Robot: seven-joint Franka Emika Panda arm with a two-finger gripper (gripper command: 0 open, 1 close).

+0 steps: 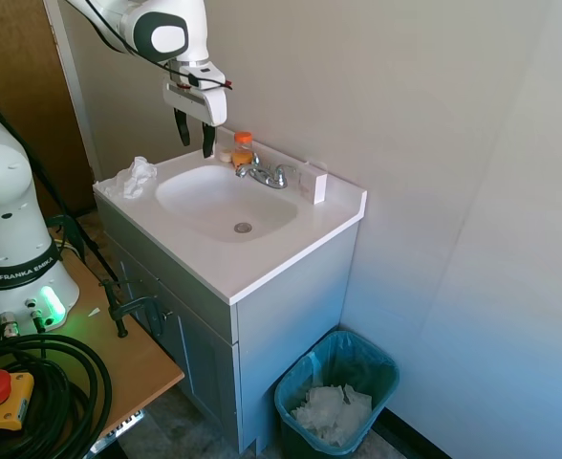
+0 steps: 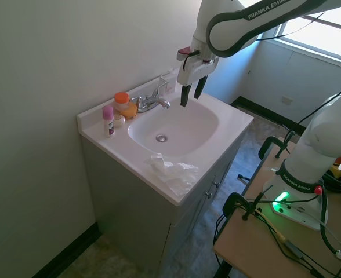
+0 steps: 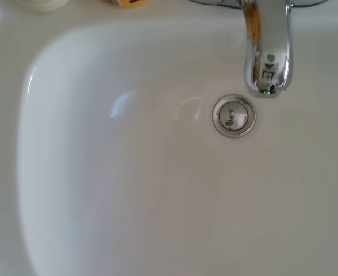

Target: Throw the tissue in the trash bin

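Right now the big grey cabinet with its white bench (image 1: pixel 262 273) top fills the corner of the room. A round white sink bowl (image 1: pixel 226 203) is sunk into the bench, with a small silver drain (image 3: pixel 233 115) at its bottom. The white robot arm (image 2: pixel 240 23) reaches in over the bowl.

Down on the floor beside the cabinet stands the small teal plastic trash bin (image 1: pixel 335 400) with a thin blue-green bag inside. A flat heap of white paper (image 1: pixel 334 413) lies in it already.

The tissue (image 1: pixel 133 179) sits on the bench at the outer end, just beside the sink bowl. It is a lumpy, wrinkly wad of thin white paper, all crumpled up.

The gripper (image 1: pixel 195 132) hangs above the bowl near the shiny silver tap (image 1: pixel 265 174). Its two dark fingers point down, spread apart, with nothing between them. It is well apart from the tissue.

A small orange bottle (image 1: pixel 243 149) stands by the tap, and a thin pink tube (image 2: pixel 108 120) stands near the back.
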